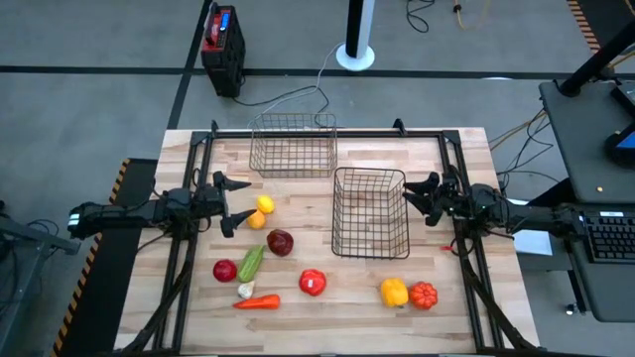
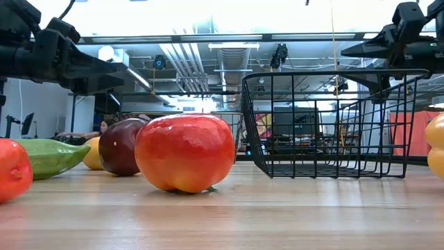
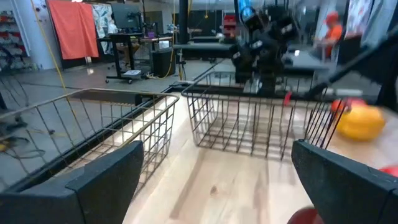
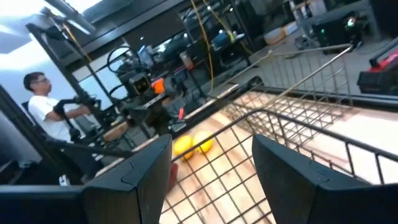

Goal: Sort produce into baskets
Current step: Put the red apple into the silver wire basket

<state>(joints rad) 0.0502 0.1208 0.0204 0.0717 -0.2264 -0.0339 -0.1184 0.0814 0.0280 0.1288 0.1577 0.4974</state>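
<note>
Toy produce lies on the wooden table: a yellow piece (image 1: 265,204), an orange piece (image 1: 256,220), a dark red piece (image 1: 280,242), a green cucumber (image 1: 250,263), a red piece (image 1: 225,270), white garlic (image 1: 245,290), a carrot (image 1: 257,301), a red tomato (image 1: 313,283), a yellow pepper (image 1: 394,292) and an orange pumpkin-like piece (image 1: 424,296). One wire basket (image 1: 293,145) stands at the far middle, a second (image 1: 369,211) right of centre. My left gripper (image 1: 234,205) is open just left of the yellow and orange pieces. My right gripper (image 1: 417,193) is open over the second basket's right rim.
A red-and-black box (image 1: 222,48) stands on the floor beyond the table. A black frame rail (image 1: 327,132) runs along the table's far side. A person (image 4: 46,106) stands in the room behind. Bare wood lies at the table's near middle (image 1: 342,312).
</note>
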